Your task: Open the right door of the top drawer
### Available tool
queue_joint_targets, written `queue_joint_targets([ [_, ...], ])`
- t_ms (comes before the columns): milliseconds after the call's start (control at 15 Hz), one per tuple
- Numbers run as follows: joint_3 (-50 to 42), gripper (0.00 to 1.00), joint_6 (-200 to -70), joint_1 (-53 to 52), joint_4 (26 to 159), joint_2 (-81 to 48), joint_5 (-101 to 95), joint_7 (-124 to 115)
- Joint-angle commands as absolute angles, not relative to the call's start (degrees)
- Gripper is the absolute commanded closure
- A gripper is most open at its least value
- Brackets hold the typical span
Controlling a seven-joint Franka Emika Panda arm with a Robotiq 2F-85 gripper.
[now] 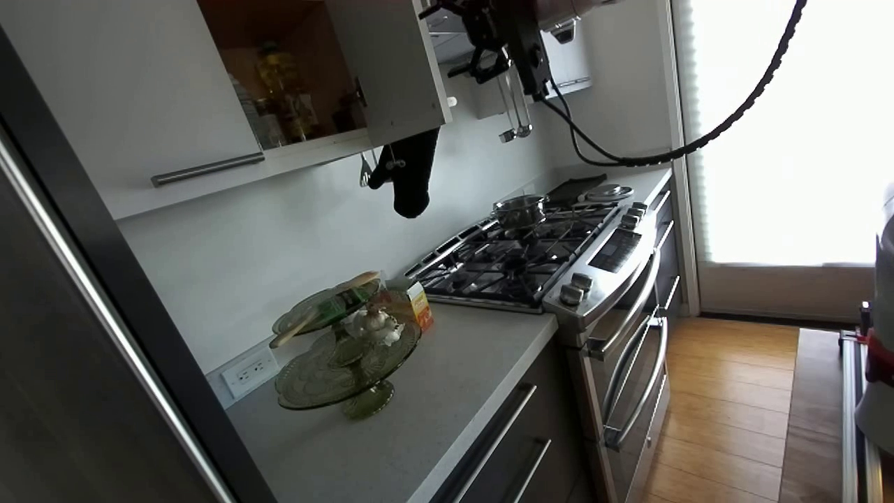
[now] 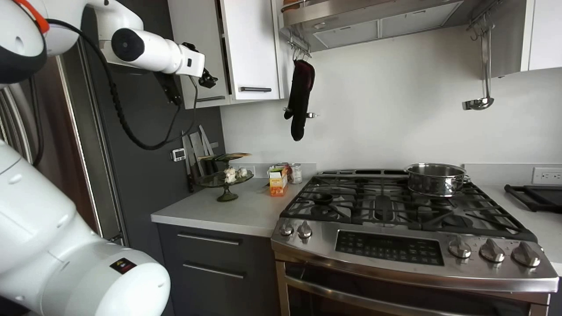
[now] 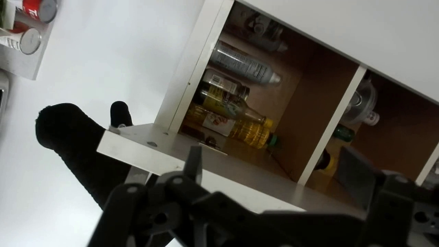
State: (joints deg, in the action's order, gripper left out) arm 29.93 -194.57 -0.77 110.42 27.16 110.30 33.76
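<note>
The right door (image 1: 391, 63) of the white upper cabinet stands swung open; its outer face with a dark bar handle (image 2: 255, 89) shows in an exterior view (image 2: 252, 48). In the wrist view the door's edge (image 3: 140, 154) runs diagonally behind my fingers, and the open compartment (image 3: 295, 99) shows bottles inside. The left door (image 1: 133, 91) is closed. My gripper (image 1: 447, 40) is beside the open door's free edge, also seen in an exterior view (image 2: 210, 80). In the wrist view my gripper (image 3: 271, 151) has its fingers wide apart with nothing held. Whether a finger touches the door is unclear.
A black oven mitt (image 1: 412, 175) hangs beside the cabinet under the range hood (image 2: 373, 22). Below are a counter with a glass cake stand (image 2: 226, 180), a small box (image 2: 277, 182), and a stove with a pot (image 2: 437, 179). A tall dark refrigerator panel (image 2: 145, 109) flanks the cabinet.
</note>
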Motion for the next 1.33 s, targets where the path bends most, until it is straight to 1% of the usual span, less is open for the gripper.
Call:
queue_joint_targets([
  [0, 26.6, 0.00, -195.4, -4.8, 112.2, 25.3, 97.0, 21.4],
  [67, 25.1, 0.00, -193.8, -5.2, 111.4, 24.9, 93.7, 18.4],
  [200, 25.1, 0.00, -195.4, -6.3, 113.2, 25.1, 88.8, 14.1],
  [600, 24.3, 0.00, -195.2, -6.6, 112.9, 24.8, 87.6, 13.1],
  [667, 25.2, 0.00, -197.0, -5.9, 112.1, 23.4, 85.0, 12.6],
  [733, 27.2, 0.00, -197.7, -3.7, 109.3, 21.9, 88.9, 16.9],
  [867, 28.9, 0.00, -201.0, -2.7, 106.9, 18.9, 86.6, 16.5],
  [1267, 32.3, 0.00, -207.6, -1.8, 100.0, 10.7, 80.6, 14.3],
])
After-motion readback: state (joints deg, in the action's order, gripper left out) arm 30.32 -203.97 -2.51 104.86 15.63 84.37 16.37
